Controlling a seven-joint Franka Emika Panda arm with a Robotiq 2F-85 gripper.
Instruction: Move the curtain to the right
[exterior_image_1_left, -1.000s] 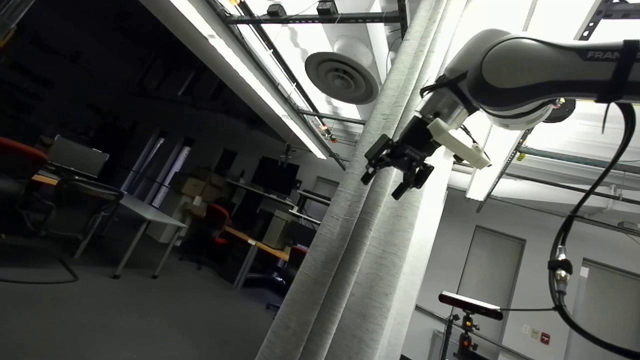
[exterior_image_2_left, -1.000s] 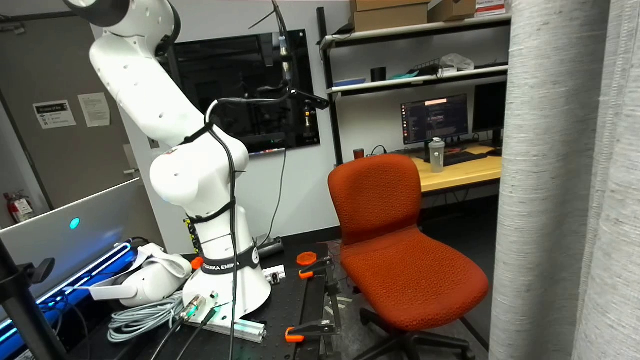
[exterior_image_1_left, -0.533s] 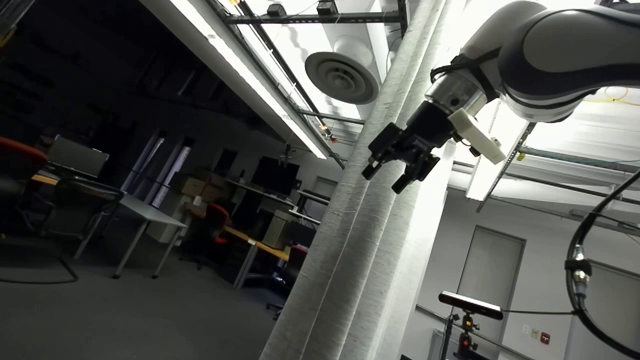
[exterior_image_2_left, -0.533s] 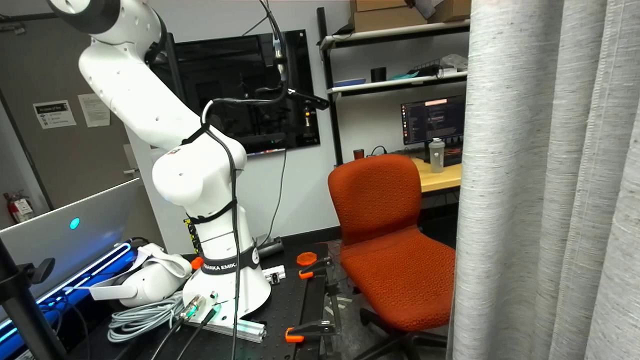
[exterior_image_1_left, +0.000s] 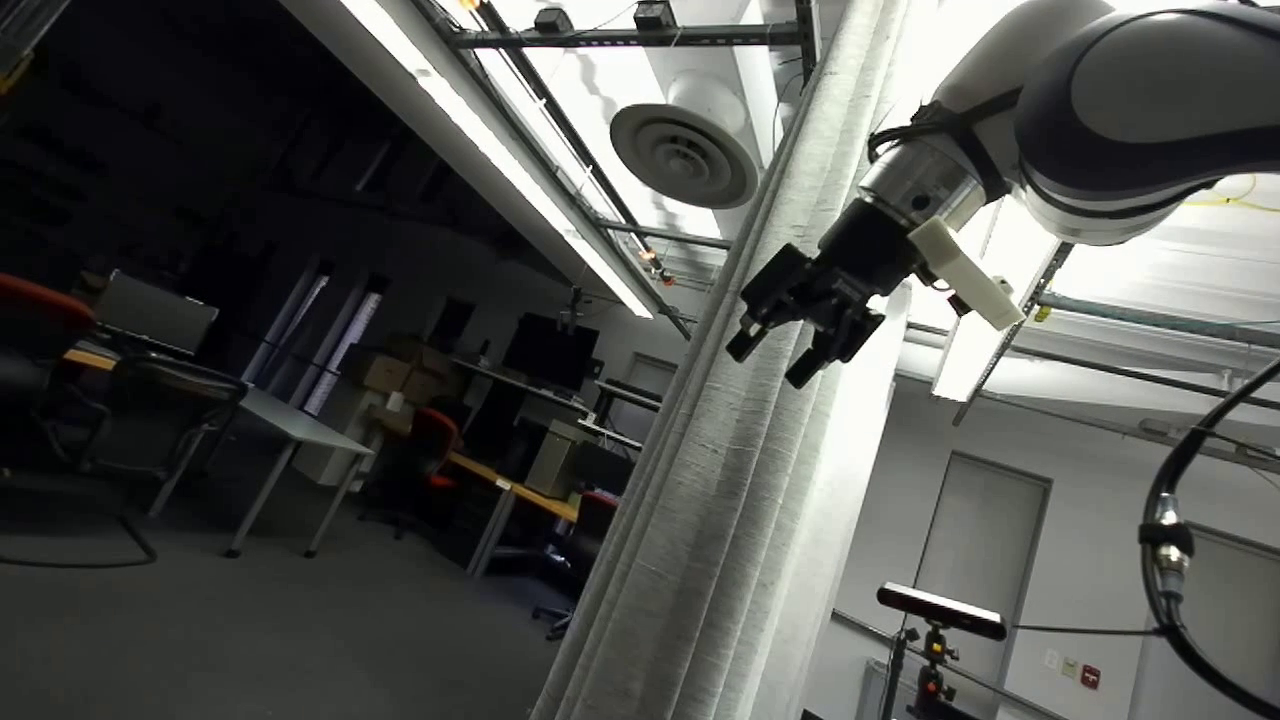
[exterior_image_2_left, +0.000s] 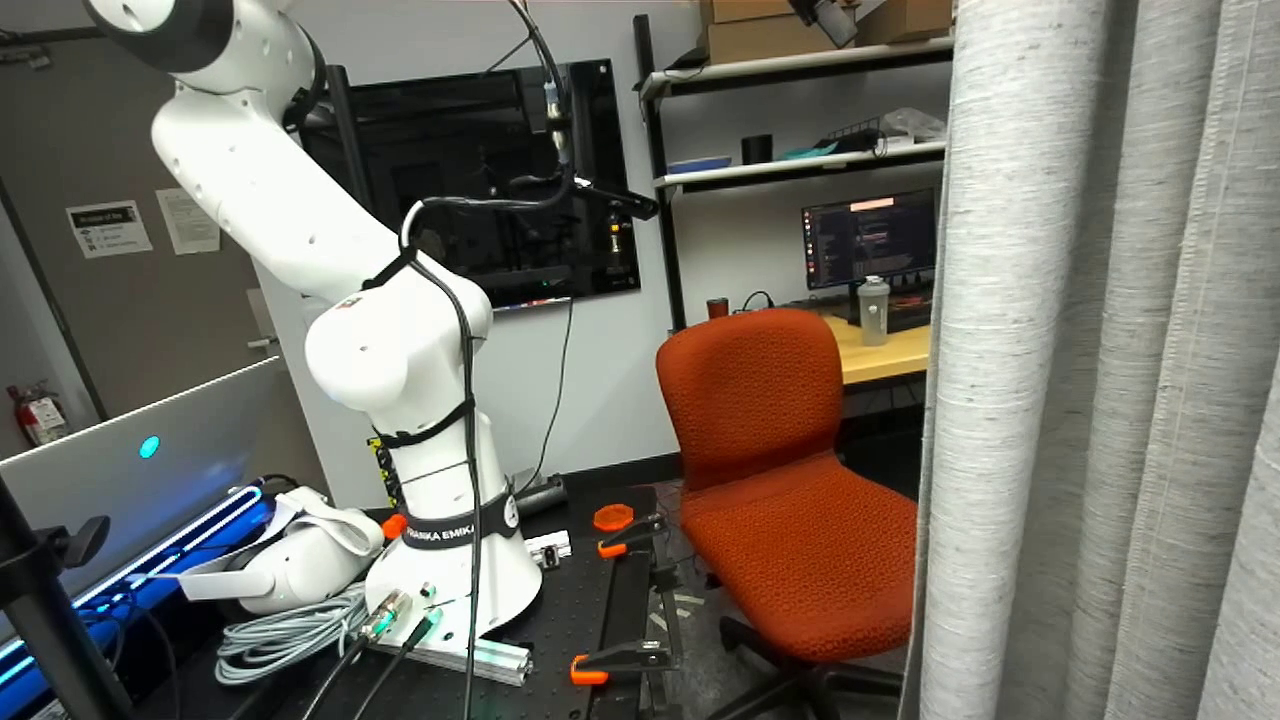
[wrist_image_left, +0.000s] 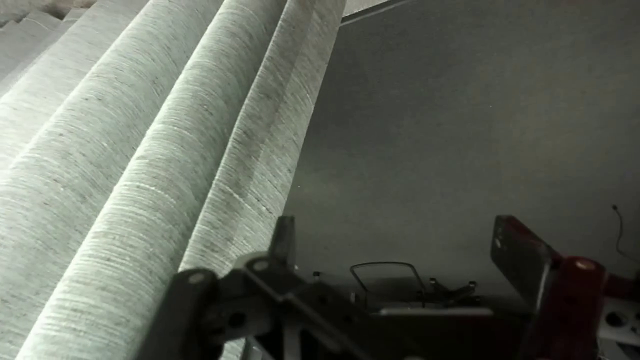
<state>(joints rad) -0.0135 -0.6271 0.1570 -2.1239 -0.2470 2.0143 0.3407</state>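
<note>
The curtain (exterior_image_1_left: 715, 480) is a tall pale grey-white drape with long folds. It hangs behind my gripper (exterior_image_1_left: 772, 358) in an exterior view and fills the right side of the other picture of the scene (exterior_image_2_left: 1010, 380). My gripper is open, with its two black fingers apart and pointing down and left. In the wrist view the curtain (wrist_image_left: 150, 165) fills the left side. There the gripper (wrist_image_left: 392, 235) shows dark floor between its fingers and no fabric. Its left finger overlaps the curtain's edge; I cannot tell whether they touch.
A camera on a tripod (exterior_image_1_left: 938, 620) stands right of the curtain. A desk (exterior_image_1_left: 300, 415) and chairs stand in the dark room at left. An orange chair (exterior_image_2_left: 770, 480) stands between the robot base (exterior_image_2_left: 450, 570) and the curtain. A black cable (exterior_image_1_left: 1165, 530) hangs from the arm.
The arm has shifted up and right in an exterior view, the gripper only slightly. The curtain has swung and its folds are tighter. Its near edge moved left, then slightly back right. The gripper stays open.
</note>
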